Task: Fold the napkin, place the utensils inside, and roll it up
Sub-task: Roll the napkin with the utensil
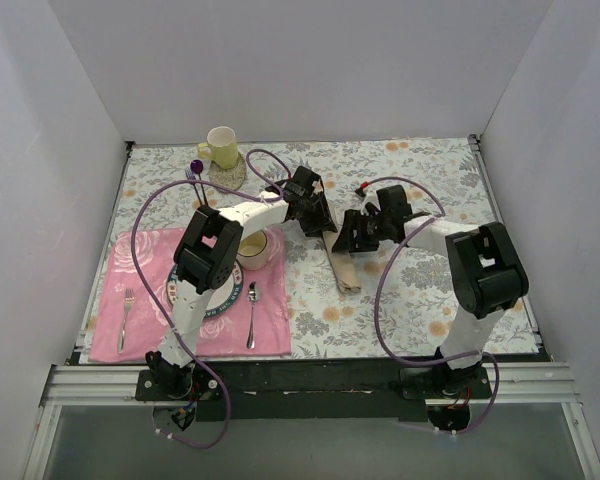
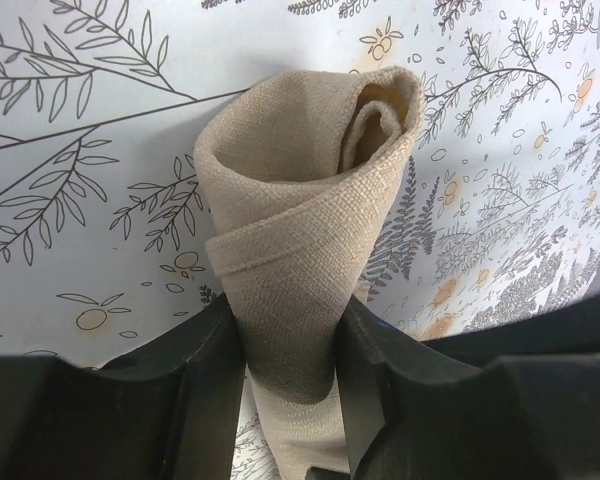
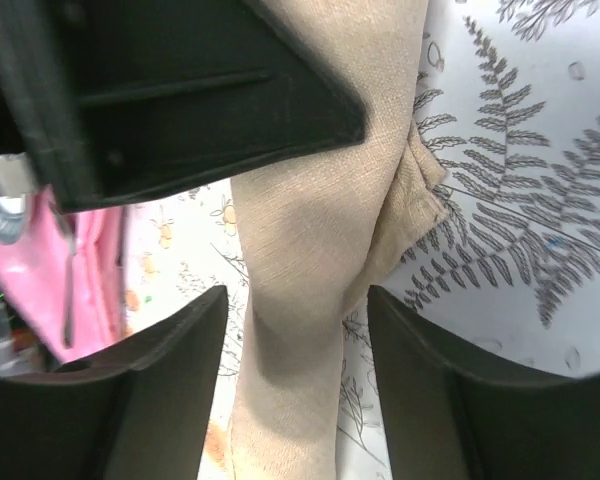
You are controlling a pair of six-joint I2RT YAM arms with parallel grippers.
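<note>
Top external, napkin [image 1: 342,265]: beige woven cloth rolled into a slim tube near table centre, lying from 11 o'clock to 5 o'clock.
Top external, left gripper [image 1: 318,222]: set on the roll's upper end, arm coming in from 8 o'clock.
Top external, right gripper [image 1: 348,238]: just beside the left one, over the roll, arm coming in from 4 o'clock.
Top external, tablecloth [image 1: 430,290]: grey floral print, flat; open stretch at 3 to 5 o'clock of the roll; white walls on three sides.
Top external, placemat [image 1: 140,260]: pink, rose-patterned, at 8 o'clock; carries a spoon [image 1: 252,300] and a fork [image 1: 127,305], both well apart from the roll.
Top external, mug [image 1: 221,146]: pale yellow, at 11 o'clock near the far edge.
Left wrist, napkin [image 2: 300,230]: coarse weave, spiral mouth open at 1 o'clock, overlapping edge wrapped across the front.
Left wrist, fingers [image 2: 205,390]: matte black, pressed against both sides of the roll, clamping the cloth.
Right wrist, napkin [image 3: 310,250]: soft creased band running from 12 to 6 o'clock.
Right wrist, fingers [image 3: 150,400]: spread wide, slivers of tablecloth showing beside the cloth, gripping nothing.
Right wrist, black housing [image 3: 180,90]: crowds 10 o'clock, covering part of the cloth.
</note>
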